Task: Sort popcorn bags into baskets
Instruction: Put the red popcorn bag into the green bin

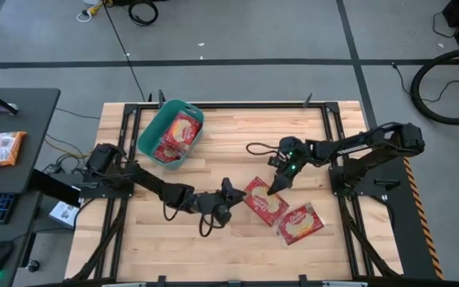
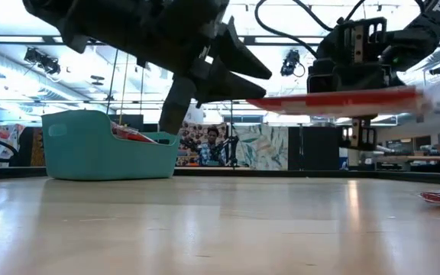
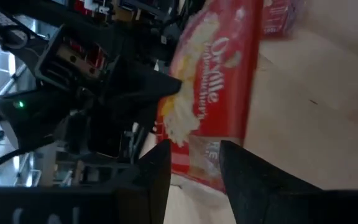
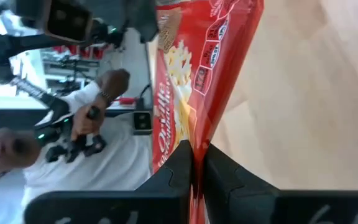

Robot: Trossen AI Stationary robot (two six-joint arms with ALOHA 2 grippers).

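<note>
Holding a bag (image 1: 264, 199) flat above the table by its one o'clock edge, the right gripper (image 1: 277, 186) pinches shut, presenting the nine o'clock edge to the left gripper (image 1: 231, 196), jaws parted and empty, likely for handover toward the basket (image 1: 151, 127) at eleven o'clock.
</note>
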